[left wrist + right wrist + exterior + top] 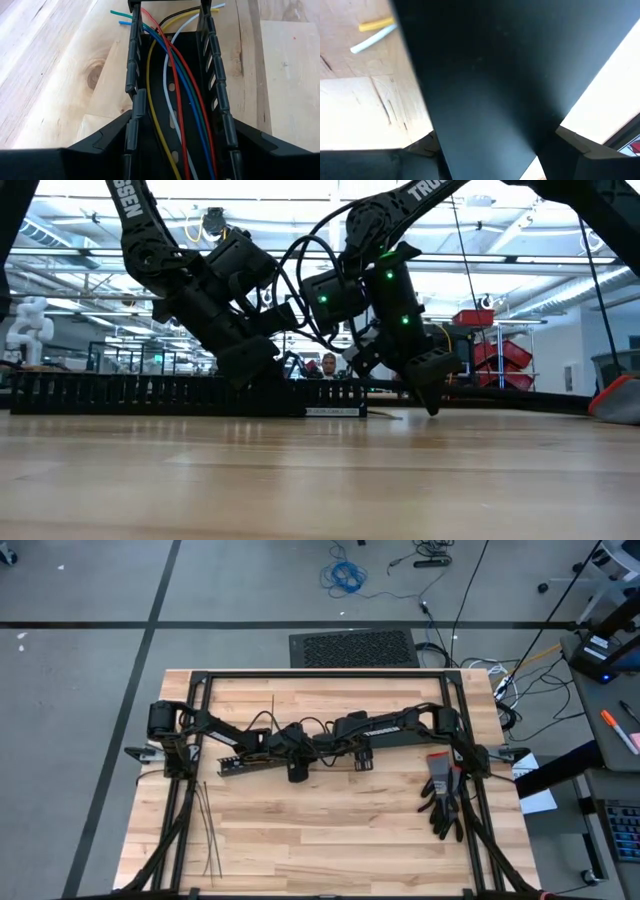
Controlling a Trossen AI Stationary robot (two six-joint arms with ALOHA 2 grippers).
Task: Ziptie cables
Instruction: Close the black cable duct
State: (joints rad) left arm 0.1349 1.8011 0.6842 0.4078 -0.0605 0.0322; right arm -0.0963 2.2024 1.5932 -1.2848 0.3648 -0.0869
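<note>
The cables [173, 80], thin coloured wires, lie lengthwise inside the long black slotted duct [245, 765]. Their ends [375, 24] stick out past the duct's right end onto the wood. My left gripper [180, 122] straddles the duct near its right end. My right gripper [432, 395] points steeply down at the duct's right end, with a broad black surface [490, 90] between its fingers. Several zipties [205, 830] lie flat on the table near its left front. One more ziptie [272, 710] lies toward the far edge. My left gripper has the duct's two slotted side walls [131, 135] between its fingers, which lie across the duct. It slants down from the table's left. The duct rests flat on the table, open side up. My right gripper is open around a black part at the duct's right end, coming from above and the right. That part fills its wrist view.
A pair of dark gloves [443, 798] lies on the table's right side. Black frame rails [320, 675] run along the table's far, left and right edges. Bare wood [320, 840] stretches across the near half of the table.
</note>
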